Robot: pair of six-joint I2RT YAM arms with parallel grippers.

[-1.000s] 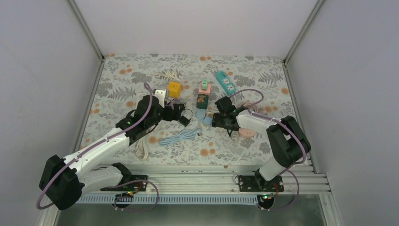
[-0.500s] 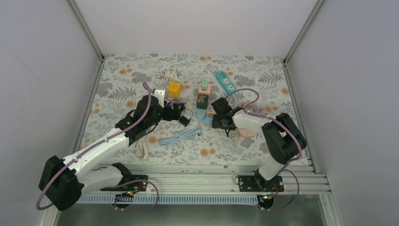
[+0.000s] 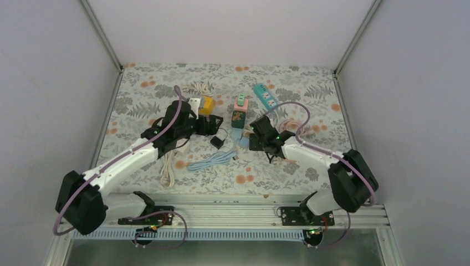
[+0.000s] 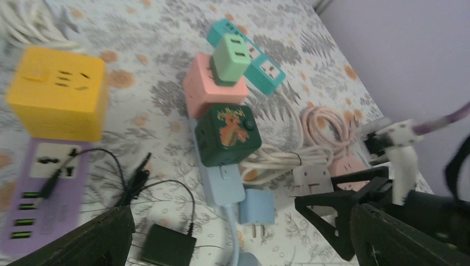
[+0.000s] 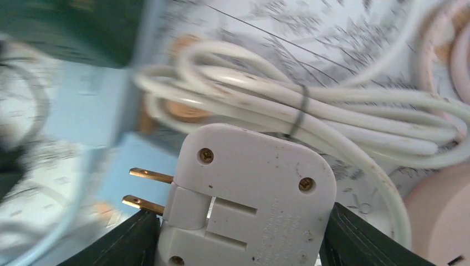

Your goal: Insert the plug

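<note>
1. Right fingers (image 5: 136, 244) bear on both flanks of the white plug (image 5: 249, 188), grasping it by the body; its two brass prongs (image 5: 147, 176) project sideways toward the light blue strip (image 4: 221, 183)
2. Left fingers (image 4: 102, 238) stand spread wide with nothing between them, near the black adapter (image 4: 166, 249) and the purple strip (image 4: 47, 188)
3. Plug location: on or low over the table (image 3: 138, 100) (which of the two cannot be told), just beside the blue plug (image 4: 258, 208), with a bundled white cord (image 5: 310, 105) behind it
4. Step in hand, as judged: secure and lift the plug. Seat the grip square on the body first, so the prongs do not rotate
5. Raise slowly; the tied cord bundle is not attached to the plug
6. Target socket cannot be told. Two-slot openings show on the yellow cube (image 4: 55, 91) and the purple strip. Align the prongs with the slots, then push straight along the prong axis
7. Brace the receiving block with the left fingers; it looks light enough to slide
</note>
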